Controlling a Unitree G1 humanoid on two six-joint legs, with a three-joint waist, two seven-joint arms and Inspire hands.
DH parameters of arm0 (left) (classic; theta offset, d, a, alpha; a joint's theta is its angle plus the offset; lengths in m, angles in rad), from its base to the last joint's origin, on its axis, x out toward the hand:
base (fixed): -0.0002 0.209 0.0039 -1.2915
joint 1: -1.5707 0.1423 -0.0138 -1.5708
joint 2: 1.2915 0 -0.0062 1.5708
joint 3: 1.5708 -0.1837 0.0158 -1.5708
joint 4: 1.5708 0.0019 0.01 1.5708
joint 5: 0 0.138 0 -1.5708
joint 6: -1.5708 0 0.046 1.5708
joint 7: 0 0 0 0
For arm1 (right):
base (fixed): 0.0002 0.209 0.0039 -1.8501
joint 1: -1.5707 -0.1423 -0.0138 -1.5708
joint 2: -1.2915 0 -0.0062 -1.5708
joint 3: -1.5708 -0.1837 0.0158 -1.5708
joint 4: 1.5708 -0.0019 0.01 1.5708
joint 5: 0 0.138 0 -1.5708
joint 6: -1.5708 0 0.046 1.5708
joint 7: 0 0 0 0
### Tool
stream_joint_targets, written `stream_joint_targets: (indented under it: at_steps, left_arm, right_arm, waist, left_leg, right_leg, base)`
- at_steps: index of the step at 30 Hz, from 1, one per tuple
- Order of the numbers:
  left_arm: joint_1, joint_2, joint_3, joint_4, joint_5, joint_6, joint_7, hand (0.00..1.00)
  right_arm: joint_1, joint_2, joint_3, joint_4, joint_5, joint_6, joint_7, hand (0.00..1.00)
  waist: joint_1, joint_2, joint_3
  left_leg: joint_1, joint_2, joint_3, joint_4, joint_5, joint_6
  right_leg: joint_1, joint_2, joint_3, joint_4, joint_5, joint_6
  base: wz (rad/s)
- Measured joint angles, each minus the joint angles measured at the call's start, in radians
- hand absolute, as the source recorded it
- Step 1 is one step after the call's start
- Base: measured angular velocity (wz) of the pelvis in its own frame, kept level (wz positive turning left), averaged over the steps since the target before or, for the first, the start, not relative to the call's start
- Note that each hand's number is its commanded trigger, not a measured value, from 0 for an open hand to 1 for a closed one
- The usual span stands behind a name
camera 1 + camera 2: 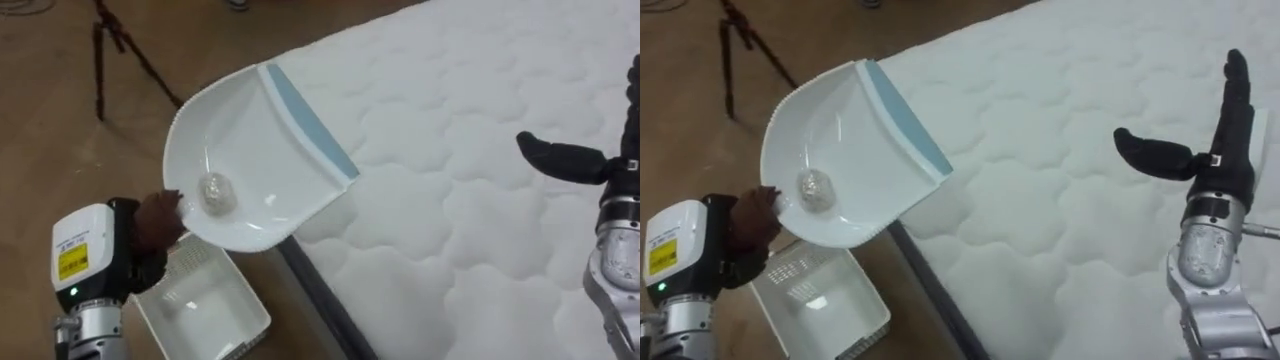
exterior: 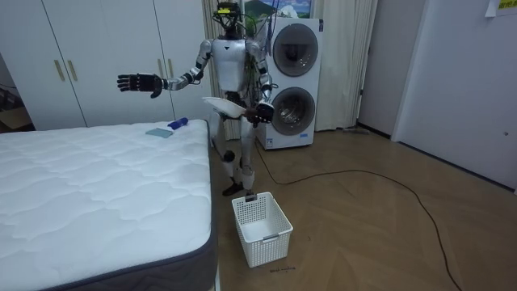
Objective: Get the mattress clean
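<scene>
The left hand (image 1: 150, 226), lower left, has its fingers clamped on the pan (image 1: 255, 130). A trash ball (image 1: 216, 193) sits inside. Dumping time: tip it over the bin (image 1: 205, 308) by the bed (image 1: 480, 210). The right hand (image 1: 1218, 150) has its fingers spread apart.

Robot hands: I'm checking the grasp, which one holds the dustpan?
The left robot hand, curled on the dustpan; the right robot hand is open, empty, over the mattress.

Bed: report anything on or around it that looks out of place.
Two things stand out. A crumpled wad sits in the dustpan held by the left hand, not yet tipped into the basket on the floor. In the room view a small blue item lies on the mattress corner by the robot. The right hand hovers open.
</scene>
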Motion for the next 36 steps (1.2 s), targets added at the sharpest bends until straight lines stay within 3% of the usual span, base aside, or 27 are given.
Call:
stream_joint_targets:
  at_steps: [6, 8, 9, 10, 11, 13, 14, 16, 17, 18, 19, 21, 24, 27, 29, 32, 34, 35, 36]
  left_arm:
    - [0.000, -0.003, 0.018, 0.014, 0.001, -0.022, 0.001, 1.00]
    - [0.000, -0.003, 0.017, 0.013, 0.001, -0.027, 0.002, 1.00]
    - [0.000, -0.003, 0.014, 0.012, 0.001, -0.036, 0.002, 1.00]
    - [0.000, -0.005, 0.010, 0.007, 0.001, -0.039, 0.002, 1.00]
    - [0.000, -0.006, 0.010, 0.005, 0.001, -0.039, 0.002, 1.00]
    - [-0.011, -0.002, 0.022, 0.006, 0.001, -0.040, 0.003, 1.00]
    - [-0.017, -0.002, 0.018, 0.014, 0.001, -0.039, 0.003, 1.00]
    - [-0.047, -0.001, -0.012, 0.053, 0.001, -0.041, 0.002, 1.00]
    - [-0.050, -0.001, -0.019, 0.059, 0.001, -0.042, 0.001, 1.00]
    - [-0.052, 0.001, -0.041, 0.060, -0.001, -0.042, 0.001, 1.00]
    - [-0.059, 0.003, -0.058, 0.063, -0.005, -0.049, 0.002, 1.00]
    - [-0.062, 0.008, -0.059, 0.078, -0.020, -0.064, 0.006, 1.00]
    - [-0.068, 0.014, -0.046, 0.117, -0.023, -0.065, 0.008, 1.00]
    - [-0.074, 0.021, -0.037, 0.157, -0.058, -0.065, 0.007, 1.00]
    - [-0.080, 0.031, -0.038, 0.176, -0.089, -0.065, 0.007, 1.00]
    - [-0.122, 0.060, -0.039, 0.220, -0.133, -0.065, 0.004, 1.00]
    - [-0.170, 0.108, -0.052, 0.254, -0.144, -0.060, 0.001, 1.00]
    - [-0.180, 0.117, -0.056, 0.260, -0.148, -0.058, 0.000, 1.00]
    - [-0.201, 0.128, -0.064, 0.285, -0.151, -0.056, -0.002, 1.00]
  right_arm:
    - [0.015, 0.034, 0.018, -0.084, -0.046, 0.000, -0.008, 0.00]
    - [0.014, 0.034, 0.041, -0.087, -0.059, 0.000, -0.015, 0.00]
    - [0.015, 0.034, 0.045, -0.087, -0.061, 0.000, -0.015, 0.00]
    - [0.016, 0.037, 0.044, -0.088, -0.062, 0.000, -0.016, 0.00]
    - [0.017, 0.043, 0.044, -0.089, -0.065, 0.000, -0.016, 0.00]
    - [0.037, 0.073, 0.042, -0.115, -0.125, 0.001, -0.017, 0.00]
    - [0.040, 0.075, 0.042, -0.115, -0.134, 0.001, -0.018, 0.00]
    - [0.043, 0.075, 0.043, -0.113, -0.135, -0.001, -0.048, 0.00]
    - [0.045, 0.075, 0.044, -0.110, -0.136, -0.005, -0.058, 0.00]
    - [0.065, 0.073, 0.044, -0.102, -0.134, -0.022, -0.084, 0.00]
    - [0.085, 0.072, 0.043, -0.091, -0.130, -0.033, -0.099, 0.00]
    - [0.087, 0.077, 0.060, -0.061, -0.123, -0.035, -0.089, 0.00]
    - [0.085, 0.077, 0.089, -0.021, -0.138, -0.039, -0.064, 0.00]
    - [0.085, 0.078, 0.121, 0.019, -0.138, -0.039, -0.036, 0.00]
    - [0.073, 0.092, 0.122, 0.045, -0.134, -0.039, -0.027, 0.00]
    - [0.067, 0.102, 0.122, 0.060, -0.149, -0.039, -0.024, 0.00]
    - [0.054, 0.103, 0.123, 0.081, -0.203, -0.039, -0.024, 0.00]
    - [0.045, 0.103, 0.123, 0.088, -0.216, -0.039, -0.024, 0.00]
    - [0.021, 0.102, 0.128, 0.104, -0.228, -0.040, -0.024, 0.00]
  waist:
    - [0.054, 0.020, -0.0077]
    - [0.049, 0.020, -0.0082]
    - [0.041, 0.021, -0.0090]
    - [0.026, 0.025, -0.0066]
    - [0.017, 0.027, -0.0069]
    - [-0.026, 0.025, -0.0083]
    - [-0.037, 0.024, -0.0079]
    - [-0.048, 0.011, -0.0060]
    - [-0.057, 0.008, -0.0040]
    - [-0.066, -0.001, -0.0056]
    - [-0.076, 0.000, -0.0001]
    - [-0.043, 0.001, 0.0029]
    - [0.007, 0.000, 0.0070]
    - [0.024, -0.011, 0.0130]
    - [0.024, -0.018, 0.0164]
    - [0.002, -0.014, 0.0209]
    - [-0.004, -0.012, 0.0219]
    - [-0.004, -0.010, 0.0235]
    - [-0.005, 0.001, 0.0311]
  left_leg:
    - [0.033, -0.025, -0.016, -0.035, 0.001, 0.006]
    - [0.041, -0.042, -0.066, -0.041, 0.002, 0.009]
    - [0.045, -0.056, -0.112, -0.042, 0.004, 0.011]
    - [0.043, -0.071, -0.184, -0.047, 0.011, 0.014]
    - [0.039, -0.078, -0.223, -0.055, 0.018, 0.011]
    - [0.020, -0.099, -0.366, -0.106, 0.083, 0.005]
    - [0.019, -0.109, -0.406, -0.116, 0.096, 0.003]
    - [0.010, -0.152, -0.508, -0.107, 0.110, -0.009]
    - [0.007, -0.164, -0.528, -0.099, 0.110, -0.011]
    - [-0.004, -0.184, -0.521, -0.076, 0.106, -0.015]
    - [-0.022, -0.163, -0.440, -0.063, 0.103, -0.011]
    - [-0.048, -0.133, -0.371, -0.060, 0.099, -0.017]
    - [-0.077, -0.137, -0.381, -0.066, 0.102, -0.022]
    - [-0.087, -0.147, -0.401, -0.066, 0.102, -0.019]
    - [-0.097, -0.151, -0.412, -0.064, 0.104, -0.016]
    - [-0.147, -0.159, -0.432, -0.031, 0.096, -0.012]
    - [-0.189, -0.164, -0.447, -0.004, 0.091, -0.012]
    - [-0.199, -0.165, -0.446, 0.000, 0.090, -0.011]
    - [-0.210, -0.166, -0.446, 0.010, 0.087, -0.009]
  right_leg:
    - [0.013, -0.033, -0.011, 0.092, -0.008, 0.019]
    - [0.008, -0.038, 0.005, 0.151, -0.008, 0.019]
    - [-0.010, -0.040, 0.045, 0.195, -0.008, 0.020]
    - [-0.043, -0.025, 0.126, 0.220, -0.021, 0.027]
    - [-0.059, -0.008, 0.174, 0.204, -0.036, 0.023]
    - [-0.150, 0.066, 0.319, 0.103, -0.038, 0.001]
    - [-0.175, 0.075, 0.361, 0.085, -0.029, -0.004]
    - [-0.251, 0.078, 0.520, 0.039, 0.049, 0.005]
    - [-0.257, 0.070, 0.538, 0.034, 0.077, 0.012]
    - [-0.251, 0.057, 0.535, 0.045, 0.109, 0.012]
    - [-0.246, 0.054, 0.500, 0.055, 0.106, 0.003]
    - [-0.257, 0.058, 0.483, 0.068, 0.097, -0.003]
    - [-0.272, 0.071, 0.485, 0.068, 0.098, -0.003]
    - [-0.272, 0.072, 0.482, 0.067, 0.095, -0.007]
    - [-0.275, 0.074, 0.480, 0.065, 0.096, -0.011]
    - [-0.295, 0.070, 0.437, 0.067, 0.089, -0.015]
    - [-0.331, 0.070, 0.428, 0.079, 0.084, -0.016]
    - [-0.342, 0.068, 0.426, 0.087, 0.084, -0.016]
    - [-0.352, 0.067, 0.424, 0.095, 0.083, -0.016]
  base:
    - [0.34]
    - [0.68]
    - [0.86]
    - [0.90]
    - [0.98]
    - [1.30]
    - [1.47]
    - [1.41]
    - [1.66]
    - [1.79]
    - [1.61]
    - [0.77]
    - [0.28]
    - [0.24]
    - [0.19]
    - [0.40]
    - [0.23]
    - [0.00]
    - [-0.05]
